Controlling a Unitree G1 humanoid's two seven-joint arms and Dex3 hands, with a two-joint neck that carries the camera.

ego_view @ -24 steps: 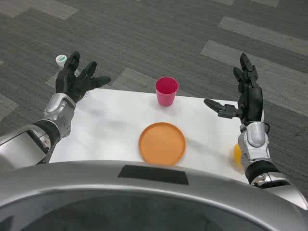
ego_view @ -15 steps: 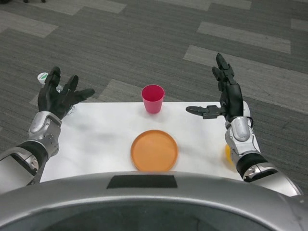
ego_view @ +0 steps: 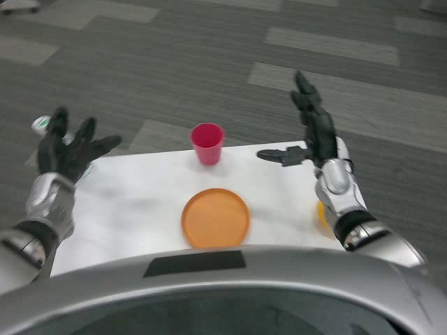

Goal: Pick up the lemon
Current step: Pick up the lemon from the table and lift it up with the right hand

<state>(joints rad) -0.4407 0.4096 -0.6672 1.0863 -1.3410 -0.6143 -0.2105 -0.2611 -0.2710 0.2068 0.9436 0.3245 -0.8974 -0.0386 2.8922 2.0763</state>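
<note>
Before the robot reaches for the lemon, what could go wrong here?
1. The lemon is mostly hidden behind the right forearm, near the table's right edge; a blind grasp may push it off.
2. The right hand is raised well above it, so the wrist must pull back first.
3. The picture is blurred, so aiming may be imprecise.

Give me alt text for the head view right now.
Both black robot hands, left and right, are raised open over a white table holding a round orange plate, a pink plastic cup and a partly hidden yellow lemon.

Grey carpet floor (ego_view: 174,63), lighter rectangular patches; white table (ego_view: 140,202).
</note>
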